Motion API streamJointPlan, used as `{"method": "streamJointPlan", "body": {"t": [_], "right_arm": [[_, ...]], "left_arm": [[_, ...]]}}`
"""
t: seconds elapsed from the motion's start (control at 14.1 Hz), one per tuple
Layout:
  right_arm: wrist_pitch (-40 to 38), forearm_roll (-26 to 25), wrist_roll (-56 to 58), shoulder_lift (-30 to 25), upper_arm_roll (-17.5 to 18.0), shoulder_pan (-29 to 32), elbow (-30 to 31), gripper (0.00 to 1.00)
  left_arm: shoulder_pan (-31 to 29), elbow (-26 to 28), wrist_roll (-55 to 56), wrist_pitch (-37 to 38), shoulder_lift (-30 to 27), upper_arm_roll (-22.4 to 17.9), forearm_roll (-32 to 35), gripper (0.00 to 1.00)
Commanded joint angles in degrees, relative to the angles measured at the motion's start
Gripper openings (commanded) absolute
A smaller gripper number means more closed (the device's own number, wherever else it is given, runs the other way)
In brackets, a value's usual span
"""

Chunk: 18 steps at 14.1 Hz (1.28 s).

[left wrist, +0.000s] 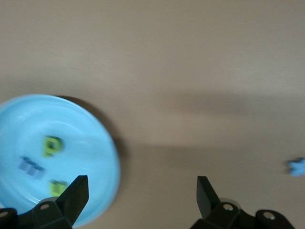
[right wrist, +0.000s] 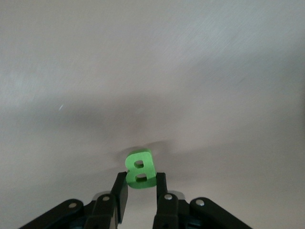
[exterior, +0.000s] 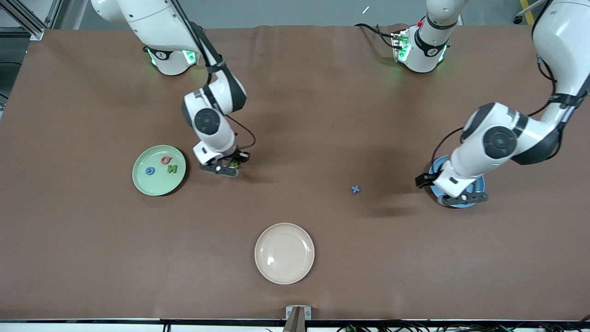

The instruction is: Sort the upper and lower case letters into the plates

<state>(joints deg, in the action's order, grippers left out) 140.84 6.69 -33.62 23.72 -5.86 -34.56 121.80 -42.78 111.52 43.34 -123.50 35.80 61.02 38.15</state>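
Cream plate (exterior: 284,253); blue plate (exterior: 477,183) half-hidden.

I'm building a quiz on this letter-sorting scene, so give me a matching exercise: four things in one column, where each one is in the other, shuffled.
1. green B
2. pink Q
3. blue x
4. blue m

a. bare table
b. pale green plate
c. right gripper
d. bright blue plate

Pairs: 1-c, 2-b, 3-a, 4-d

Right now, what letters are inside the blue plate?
In the blue plate lie a green p, a blue m and another green letter, too blurry to read. The open left gripper covers part of the plate's edge.
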Motion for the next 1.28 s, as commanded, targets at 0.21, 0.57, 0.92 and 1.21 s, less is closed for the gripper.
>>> {"method": "streamJointPlan", "body": {"t": [0.21,0.57,0.92,1.21], "right_arm": [[-8.21,0.43,31.62,-7.02,0.76,19.49,1.85,0.0],[-6.63,0.43,45.57,-6.14,0.76,28.84,3.96,0.0],[-2.59,0.61,45.48,-2.98,0.94,29.02,5.02,0.0],[-1.62,0.61,45.48,-1.66,0.94,28.76,4.67,0.13]], "left_arm": [[23.04,-11.04,18.43,0.63,4.36,-10.53,-1.15,1.0],[36.62,-16.25,24.33,-0.43,9.1,-19.79,-2.03,1.0],[36.8,-15.99,24.42,-4.82,12.35,-20.15,-1.59,0.93],[37.24,-15.81,24.42,-4.91,13.41,-20.94,-1.15,0.74]]}}
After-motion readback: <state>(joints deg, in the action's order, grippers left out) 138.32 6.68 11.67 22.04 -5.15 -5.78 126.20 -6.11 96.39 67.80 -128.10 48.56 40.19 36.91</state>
